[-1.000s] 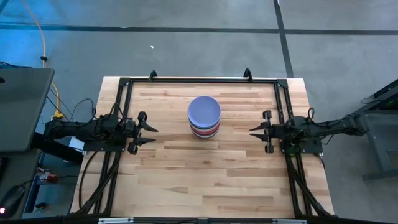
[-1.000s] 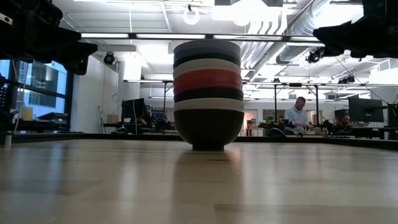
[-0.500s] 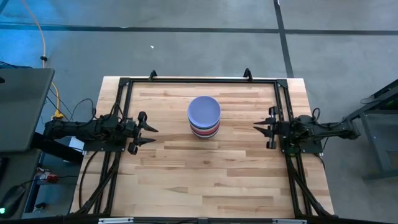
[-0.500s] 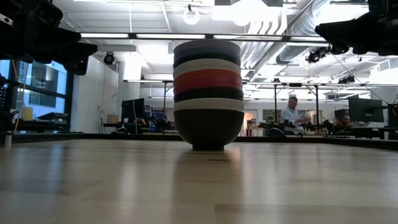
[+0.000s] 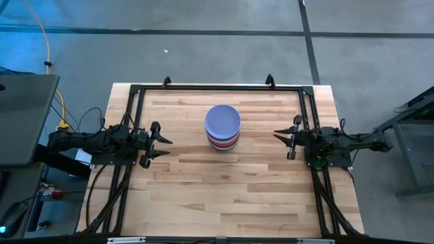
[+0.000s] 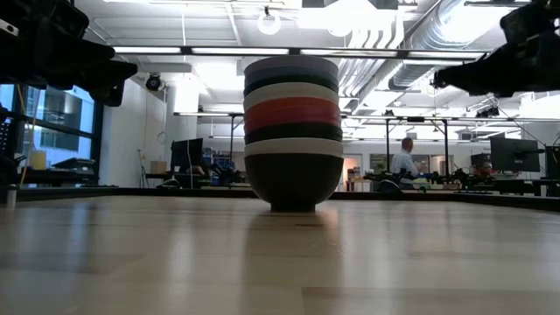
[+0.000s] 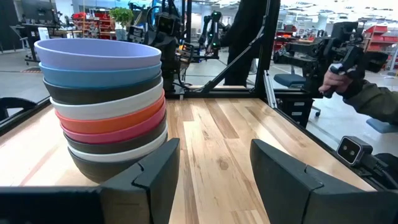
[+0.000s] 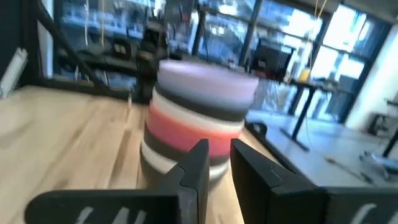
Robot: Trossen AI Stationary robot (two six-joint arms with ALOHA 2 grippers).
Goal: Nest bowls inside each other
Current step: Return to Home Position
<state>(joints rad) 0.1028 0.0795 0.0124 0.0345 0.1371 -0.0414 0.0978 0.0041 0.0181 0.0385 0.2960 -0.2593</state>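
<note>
Left gripper [image 5: 169, 147] gapes; right gripper [image 5: 278, 138] (narrowly parted) hovers opposite.

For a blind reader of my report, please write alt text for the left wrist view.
Nine nested bowls, lavender on top, stand on a wooden table, just beyond the open, empty left gripper.
</note>
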